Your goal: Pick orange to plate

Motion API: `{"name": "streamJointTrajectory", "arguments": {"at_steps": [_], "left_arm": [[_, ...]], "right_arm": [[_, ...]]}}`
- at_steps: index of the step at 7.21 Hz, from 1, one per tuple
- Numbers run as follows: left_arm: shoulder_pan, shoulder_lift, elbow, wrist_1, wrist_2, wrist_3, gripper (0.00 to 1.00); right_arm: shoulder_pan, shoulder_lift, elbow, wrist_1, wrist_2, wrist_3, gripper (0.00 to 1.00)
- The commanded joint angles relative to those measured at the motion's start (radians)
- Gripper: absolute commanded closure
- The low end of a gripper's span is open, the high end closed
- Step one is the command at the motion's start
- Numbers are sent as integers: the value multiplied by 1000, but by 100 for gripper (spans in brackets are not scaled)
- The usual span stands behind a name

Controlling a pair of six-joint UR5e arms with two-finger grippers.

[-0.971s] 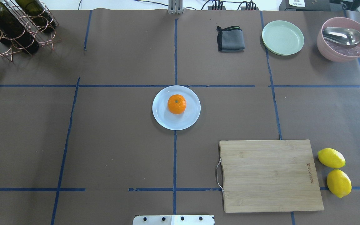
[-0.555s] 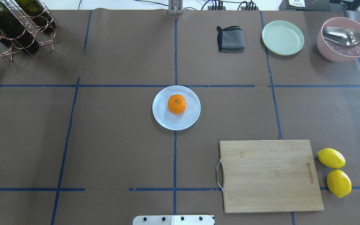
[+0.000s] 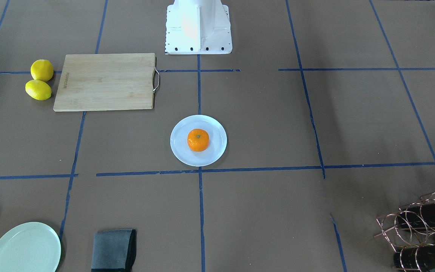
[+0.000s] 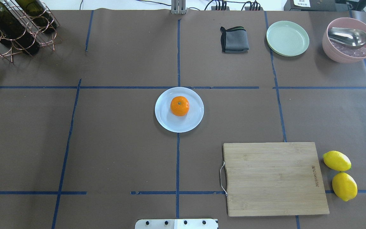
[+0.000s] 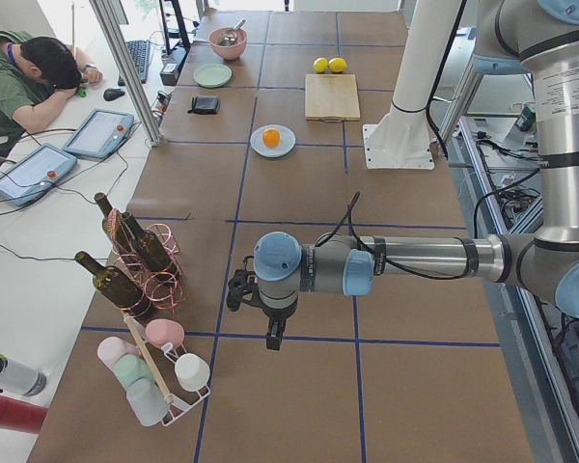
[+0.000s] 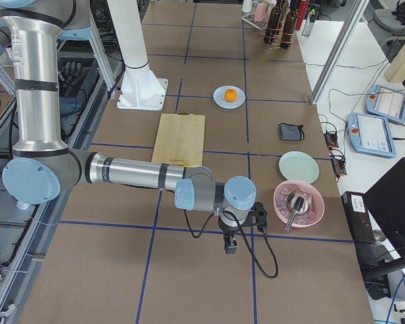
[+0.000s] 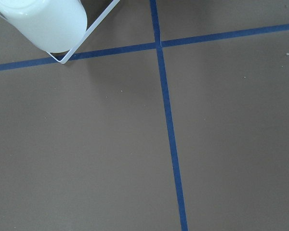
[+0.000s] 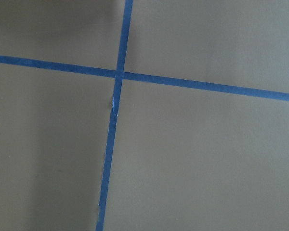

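Dimpled round orange [image 4: 179, 106], smooth shallow-rimmed plate [image 4: 167, 122] beneath

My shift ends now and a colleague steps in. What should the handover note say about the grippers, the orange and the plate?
Left gripper: above the table beside the bottle rack, far from the plate; seen only from the side, so open or shut cannot be told.
Right gripper: above the table near the pink bowl; state likewise unclear.
The orange sits on the plate at mid-table, stem dimple up, nothing touching it.
Done: orange on plate.
Left: apparently nothing.
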Motion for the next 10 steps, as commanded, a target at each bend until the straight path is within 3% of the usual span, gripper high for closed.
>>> {"name": "streamJointTrajectory", "arguments": {"at_steps": [1,10], "left_arm": [[0,0,2,0,2,0,0],[0,-1,-2,-1,0,0,0]], "right_arm": [[0,-32,9,6,-6,-8,0],[-1,-57,34,6,-6,-4,0]]}}
